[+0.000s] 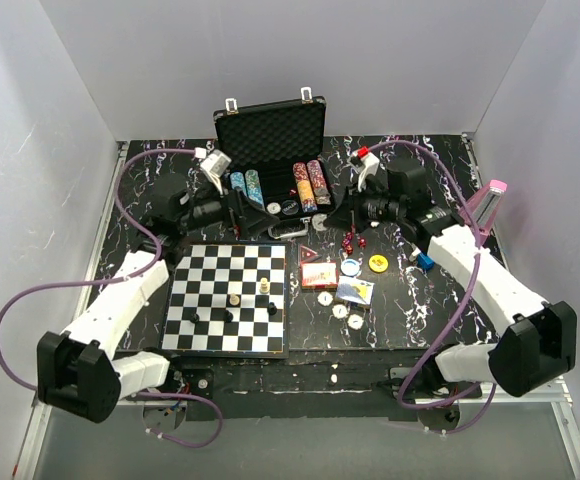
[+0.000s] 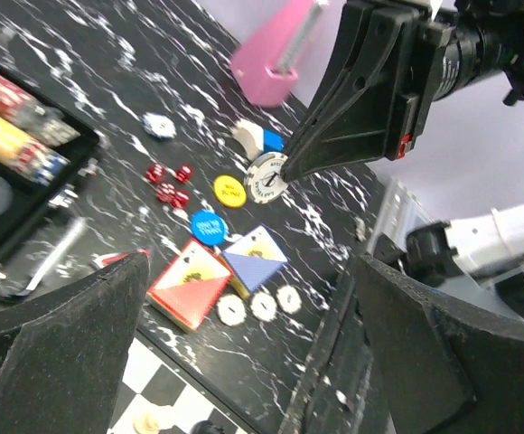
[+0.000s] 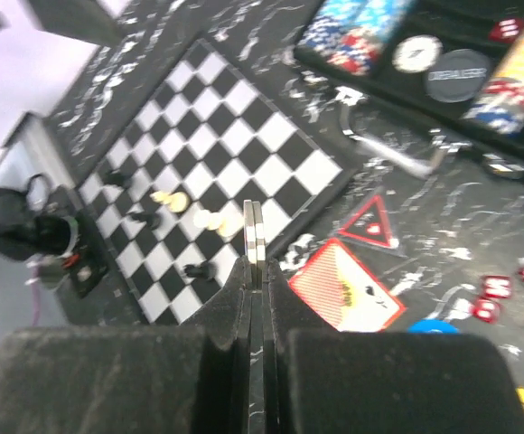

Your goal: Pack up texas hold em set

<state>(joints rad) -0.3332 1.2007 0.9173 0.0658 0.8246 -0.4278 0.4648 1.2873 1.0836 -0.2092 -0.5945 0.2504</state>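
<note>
- A black table (image 1: 440,300) veined with white is seen, boxed in by pale walls (image 1: 270,50).
- At the far edge the briefcase (image 1: 270,128) is found open, its foam-lined top raised upright. Chip rows (image 1: 310,185) are laid side by side in its base.
- In front of it, towards the left, the chessboard (image 1: 228,298) is set flat, with a few pieces (image 1: 232,299) stood on it.
- Right of the board, loose parts of the set are scattered on the table. Red dice (image 2: 167,185), a yellow button (image 2: 229,191) and a blue button (image 2: 210,226) are picked out.
- A red card deck (image 2: 190,285) is seen beside a blue card deck (image 2: 255,258), with small white chips (image 2: 262,306) near them.
- The left gripper (image 2: 244,362) is spread wide near the front of the briefcase, and nothing is caught between its fingers (image 2: 63,344).
- The right gripper (image 2: 285,170) is clamped tight on white discs (image 3: 255,237), which are held off the table. Two thin edges can be counted in the right wrist view.
- The pink metronome (image 2: 271,68) is spotted at the far right, well apart from the briefcase.
</note>
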